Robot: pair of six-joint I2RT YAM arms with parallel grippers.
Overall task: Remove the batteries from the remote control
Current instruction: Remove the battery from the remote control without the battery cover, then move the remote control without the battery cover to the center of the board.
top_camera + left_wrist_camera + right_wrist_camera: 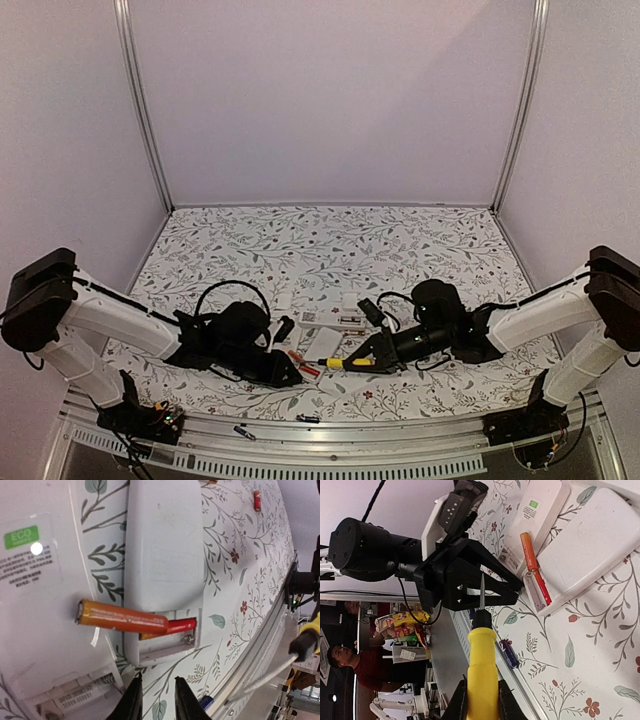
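Orange battery (122, 620) lies just ahead of my left gripper (157, 680), half out of the bay of the remote (165, 555), long axis crosswise to my fingers (135, 700) | jaws narrow, empty | right gripper (481, 697), farther off, clamps the yellow screwdriver (481, 655).

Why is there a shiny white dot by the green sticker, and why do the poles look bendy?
Left wrist view: the white dot looks like light glaring off the glossy label. Top view: the wide lens bends the poles, which are probably straight.
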